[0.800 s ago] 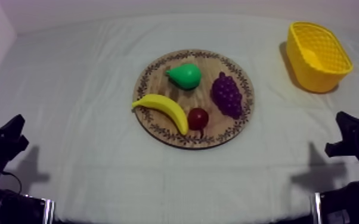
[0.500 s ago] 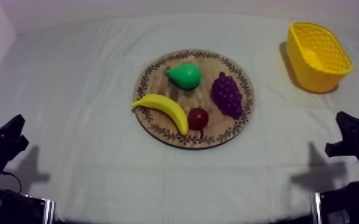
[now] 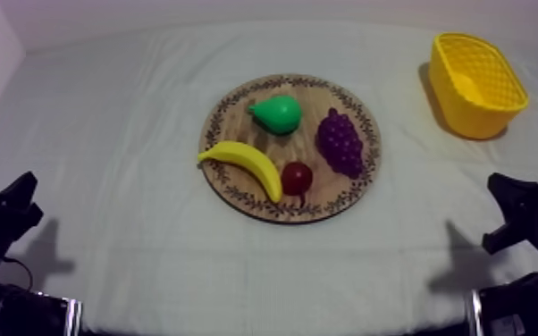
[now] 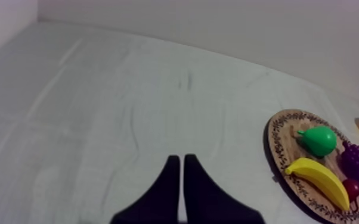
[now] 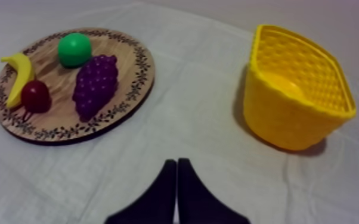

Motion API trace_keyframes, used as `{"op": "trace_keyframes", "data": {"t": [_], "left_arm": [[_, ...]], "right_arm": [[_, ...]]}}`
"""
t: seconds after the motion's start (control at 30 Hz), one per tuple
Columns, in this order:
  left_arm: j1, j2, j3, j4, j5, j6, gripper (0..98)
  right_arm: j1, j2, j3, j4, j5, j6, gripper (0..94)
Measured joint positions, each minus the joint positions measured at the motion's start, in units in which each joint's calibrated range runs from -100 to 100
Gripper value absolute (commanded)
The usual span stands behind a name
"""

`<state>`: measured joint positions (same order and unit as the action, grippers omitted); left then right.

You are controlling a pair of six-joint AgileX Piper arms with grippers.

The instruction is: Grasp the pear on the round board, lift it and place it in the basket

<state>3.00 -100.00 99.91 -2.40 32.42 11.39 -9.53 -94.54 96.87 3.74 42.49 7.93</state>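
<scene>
Pear point(image 3: 277, 113): bright green and glossy, with a round body that narrows to a short neck. It lies on its side.
Pear's place: on the wooden board point(image 3: 326, 192), near the board's far rim and a little left of its middle. It touches none of the other fruit.
Board's load: the banana point(image 3: 241, 163) lies at a slant along the near left rim. The bunch of grapes point(image 3: 340, 143) sits by the right rim, and the small red fruit point(image 3: 297, 177) is between them, close to the banana's end. The pear is farthest back of the four.
Board: round, with a patterned rim, flat at the middle of the table point(image 3: 130, 116).
Yellow basket point(image 3: 483, 121): upright near the table's far right corner, well apart from the board. The right wrist view shows its lattice walls and yellow floor.
Right gripper point(image 5: 176, 161): fingers pressed together in a narrow wedge, holding nothing. It is over bare cloth by the table's near right corner, pointing at the gap between board and basket. The pear is well apart from it, beyond the grapes.
Left gripper point(image 4: 178, 158): fingers likewise together and holding nothing, by the near left corner. The board is off to its side and the pear well apart from it.
</scene>
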Motion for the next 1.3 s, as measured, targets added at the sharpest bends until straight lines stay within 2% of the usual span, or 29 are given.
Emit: {"op": "trace_keyframes", "data": {"t": [0.17,0.23,0.3,0.47,0.63,0.8,0.97,1.3], "left_arm": [[0.0,0.0,0.0,0.0,0.0,0.0,0.1],[0.0,0.0,0.0,0.0,0.0,0.0,0.1],[0.0,0.0,0.0,0.0,0.0,0.0,0.1],[0.0,0.0,0.0,0.0,0.0,0.0,0.1],[0.0,0.0,0.0,0.0,0.0,0.0,0.1],[0.0,0.0,0.0,0.0,0.0,0.0,0.1],[0.0,0.0,0.0,0.0,0.0,0.0,0.1],[0.0,0.0,0.0,0.0,0.0,0.0,0.1]], "right_arm": [[-6.08,8.31,-5.4,7.55,0.15,-6.25,0.4],[-8.0,13.49,-8.99,9.34,1.37,-8.42,0.4],[-9.47,18.47,-13.17,9.98,3.06,-9.76,0.3],[-11.59,32.4,-26.23,9.36,8.16,-10.34,0.4],[-12.22,46.54,-39.33,7.99,14.78,-6.25,0.5],[-12.18,60.2,-55.26,5.22,23.51,1.69,0.8],[-13.21,72.44,-70.38,3.91,31.88,8.51,1.7],[-16.68,94.37,-100.34,3.25,48.33,18.07,8.5]]}}
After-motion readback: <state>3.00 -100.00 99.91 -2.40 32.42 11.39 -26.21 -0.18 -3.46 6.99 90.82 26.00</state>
